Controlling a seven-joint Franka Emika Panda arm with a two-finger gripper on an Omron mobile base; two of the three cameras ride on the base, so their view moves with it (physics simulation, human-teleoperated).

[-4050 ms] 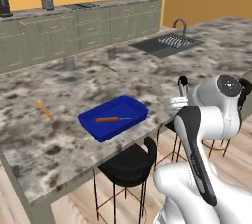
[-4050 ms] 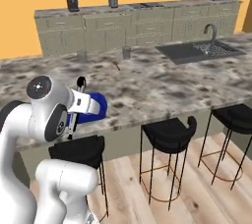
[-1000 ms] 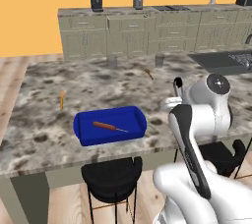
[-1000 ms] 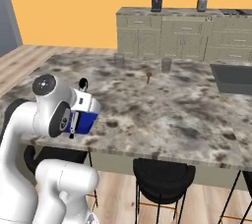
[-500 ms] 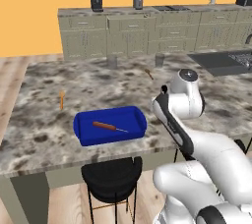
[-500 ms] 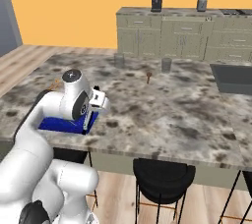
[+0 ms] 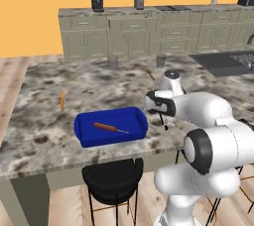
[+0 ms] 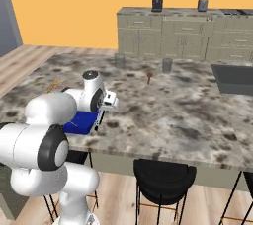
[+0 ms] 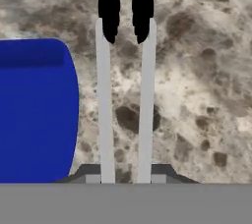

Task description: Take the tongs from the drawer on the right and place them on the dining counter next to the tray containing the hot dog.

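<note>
Black-and-silver tongs [image 9: 124, 75] sit clamped between the jaws, arms running out ahead of the fingertips [image 9: 90, 173], tips hanging just over the dining counter [image 9: 197, 95]. Gripper [image 7: 163, 119] clenched on them. Blue tray [image 9: 34, 110] w/ hot dog [image 7: 105, 127] lies just beside the jaws, to one side. Fetch and carry look done; left: lower, let go, back off.

The tongs [image 9: 124, 70], silver arms with black tips, hang upright over the grey-brown speckled table [image 7: 44, 91], just beside the blue tray [image 7: 84, 130]. The reddish hot dog [image 7: 105, 127] lies inside the tray
</note>
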